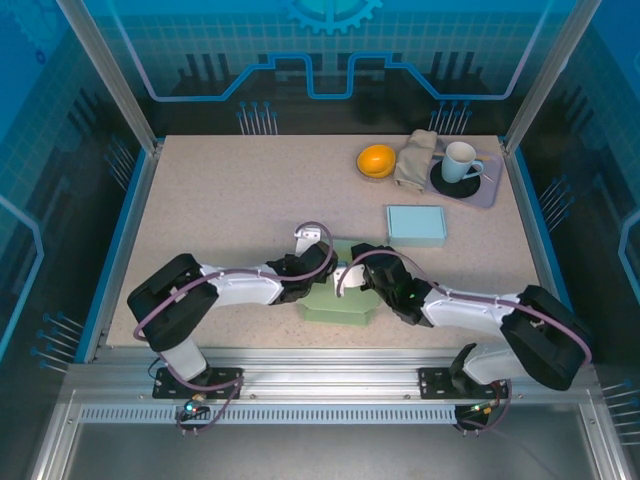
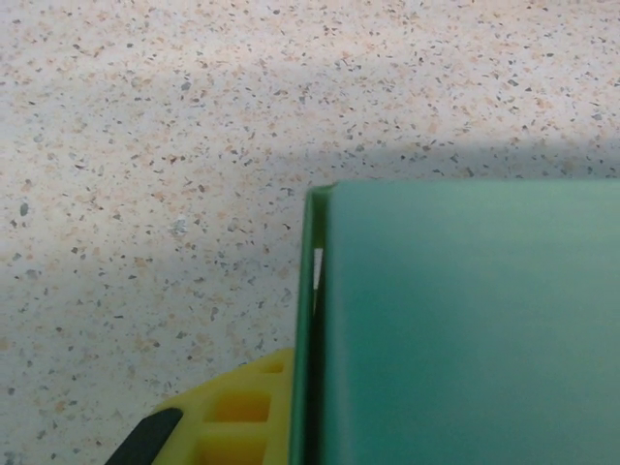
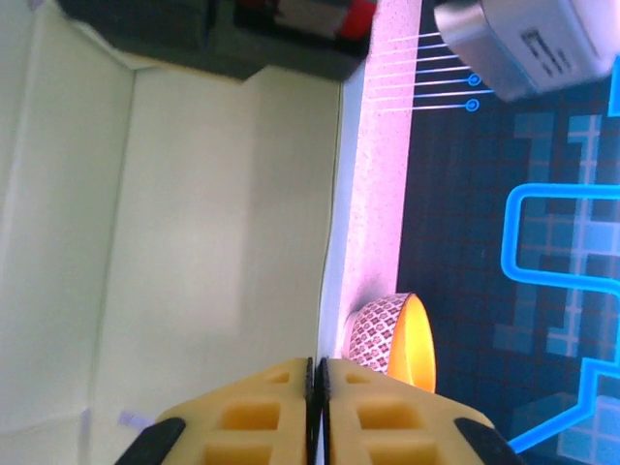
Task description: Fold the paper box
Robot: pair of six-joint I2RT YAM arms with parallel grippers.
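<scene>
Speckled tabletop (image 1: 220,200) carries the green paper box (image 1: 340,308) by the middle of its near edge. Clenched on its thin upright walls are the left pincer (image 1: 320,270) and the right pincer (image 3: 318,373). Card looks light, floppy and crease-prone: grip walls near fold lines.

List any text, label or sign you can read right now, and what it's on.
No readable words or numbers.
Label on the grey housing, right wrist view: too blurred to read.
Gear emblem on the backdrop: symbol only.
The paper box: no print.
</scene>
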